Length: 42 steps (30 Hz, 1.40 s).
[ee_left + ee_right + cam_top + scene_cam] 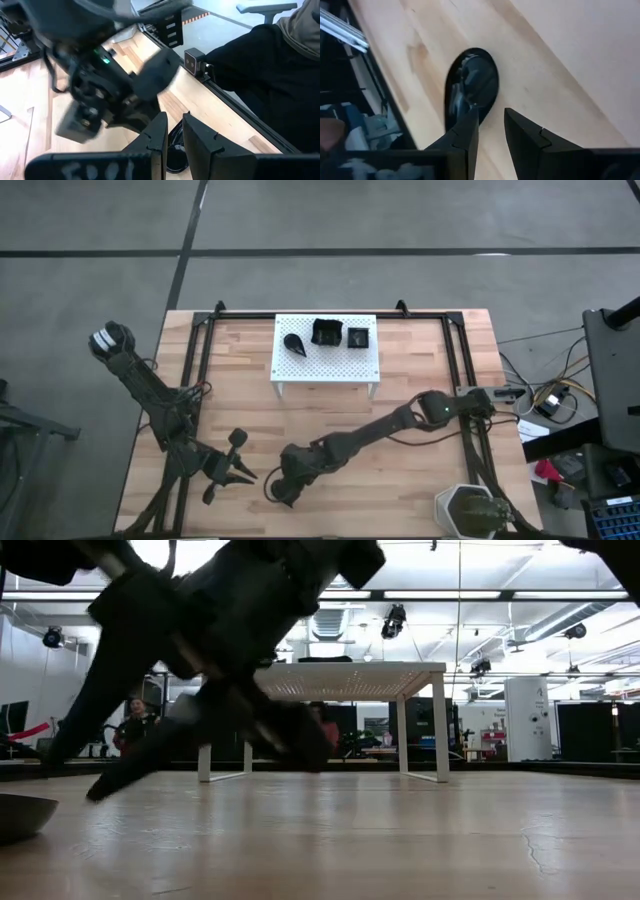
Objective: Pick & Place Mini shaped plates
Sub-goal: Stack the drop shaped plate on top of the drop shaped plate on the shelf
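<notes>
A glossy black teardrop plate [472,85] lies flat on the wood near the table's front edge. My right gripper [491,110] is open over it, at the near centre of the table [283,498]. One finger [470,122] stands over the plate's inside. The other finger [522,132] is over bare wood beside the rim. Three more mini plates rest on the white perforated stand [330,365]: a teardrop [296,342], a raised-rim square [326,333] and a small square [358,337]. My left gripper [243,476] waits close by on the left, its fingers a narrow gap apart [175,117]. My right gripper comes at the teardrop plate slanting down, its fingers either side of the plate's side rim [489,107]. Wood shows between the rim and the outer finger. Whether the inner finger touches the plate, I cannot tell.
A white hexagonal pot [470,510] stands at the near right corner. Black rails [195,380] frame the tabletop. In the low view a dark shallow dish [20,815] lies on the wood at the left edge. A person in dark clothes [280,65] sits beyond the near edge.
</notes>
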Each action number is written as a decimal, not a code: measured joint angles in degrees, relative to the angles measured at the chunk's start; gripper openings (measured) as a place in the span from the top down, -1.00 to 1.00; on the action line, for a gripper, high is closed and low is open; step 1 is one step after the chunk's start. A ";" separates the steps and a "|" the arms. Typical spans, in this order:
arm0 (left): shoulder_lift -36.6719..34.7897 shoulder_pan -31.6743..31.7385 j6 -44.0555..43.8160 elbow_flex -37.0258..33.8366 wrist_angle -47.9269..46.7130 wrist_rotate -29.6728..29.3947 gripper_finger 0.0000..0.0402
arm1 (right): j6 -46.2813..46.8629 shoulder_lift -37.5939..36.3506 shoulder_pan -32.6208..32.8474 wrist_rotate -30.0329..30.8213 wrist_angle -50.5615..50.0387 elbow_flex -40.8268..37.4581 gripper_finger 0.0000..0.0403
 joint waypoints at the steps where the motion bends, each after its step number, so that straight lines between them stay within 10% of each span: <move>1: 0.00 0.00 0.00 0.00 -0.02 0.00 0.74 | -0.08 0.68 0.17 -0.02 -0.02 0.59 0.55; 42: -0.01 -0.07 -2.29 0.00 -0.54 0.24 0.74 | 0.68 5.88 2.98 2.01 3.31 5.41 0.57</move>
